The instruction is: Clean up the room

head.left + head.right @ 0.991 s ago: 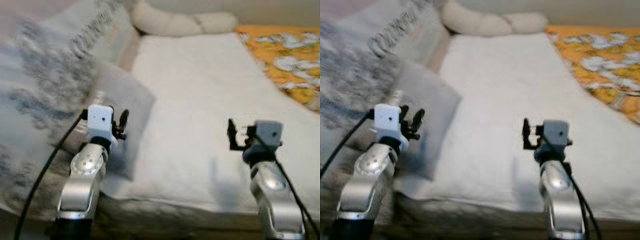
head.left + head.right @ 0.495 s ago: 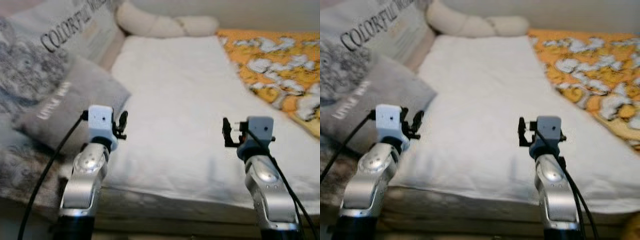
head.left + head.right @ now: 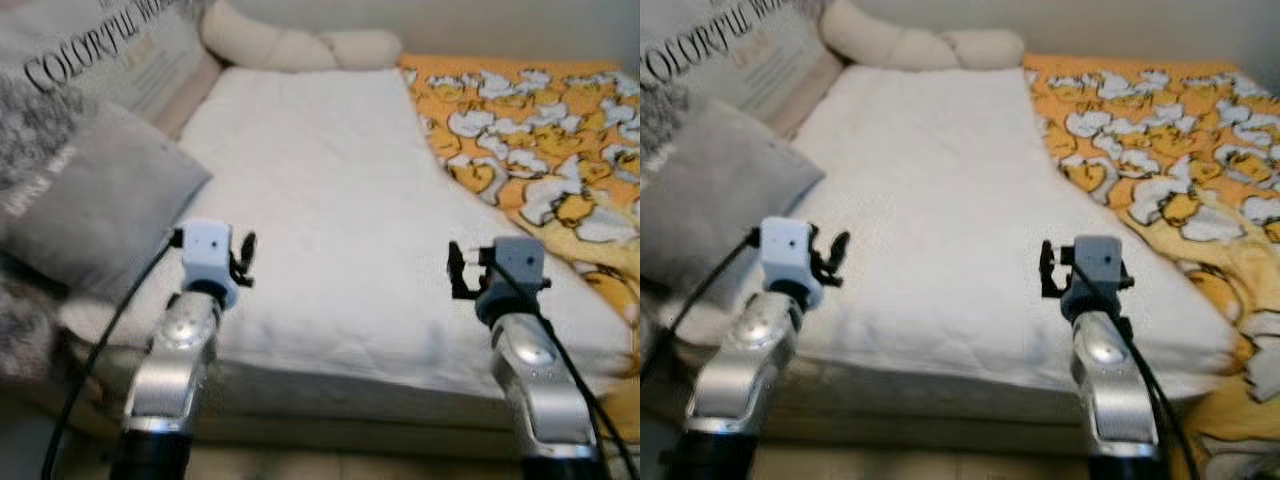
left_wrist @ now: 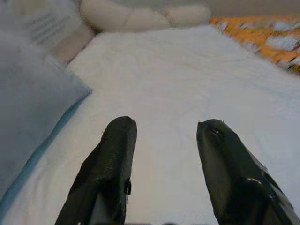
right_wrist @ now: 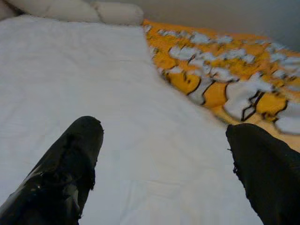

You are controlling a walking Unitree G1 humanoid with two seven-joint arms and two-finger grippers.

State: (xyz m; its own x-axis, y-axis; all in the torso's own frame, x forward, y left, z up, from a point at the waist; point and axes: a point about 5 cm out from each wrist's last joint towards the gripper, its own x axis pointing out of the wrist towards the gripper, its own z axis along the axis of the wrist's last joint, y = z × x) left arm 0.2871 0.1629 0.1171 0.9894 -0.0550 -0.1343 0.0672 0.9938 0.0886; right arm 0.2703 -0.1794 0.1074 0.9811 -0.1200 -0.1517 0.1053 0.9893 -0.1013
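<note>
Far left: a large grey-and-white printed cushion [image 3: 95,60] with dark capital lettering, propped at the left edge of the bed. Against its front leans a smaller plain grey pillow [image 3: 90,205], faint white lettering on its left part, its right corner lying on the white quilt [image 3: 320,190].

Left gripper [image 3: 243,262]: raised above the near left part of the white quilt, just right of the grey pillow's corner. Fingers [image 4: 110,164] apart, nothing between them; in the left wrist view the white cloth shows through the gap.

Centre: the white quilt covers the left and middle of the bed, from the near edge back to the head. Surface is lightly textured, mostly flat, shallow creases toward the near edge, where it drapes over the mattress side. At the far end lies a cream bolster [image 3: 300,45], long and lumpy, pinched in the middle like two joined rolls, touching the quilt's far edge.

Right gripper [image 3: 460,272]: raised above the near right part of the white quilt, near the seam with the patterned blanket. Fingers [image 5: 70,164] wide apart, empty; right wrist view shows white cloth and the orange blanket beyond.

Right: an orange blanket [image 3: 530,130] with white cloud-like shapes outlined in black. It lies beside the white quilt along a diagonal edge, runs from the head to the near right corner, rumpled, and hangs off the bed there.
</note>
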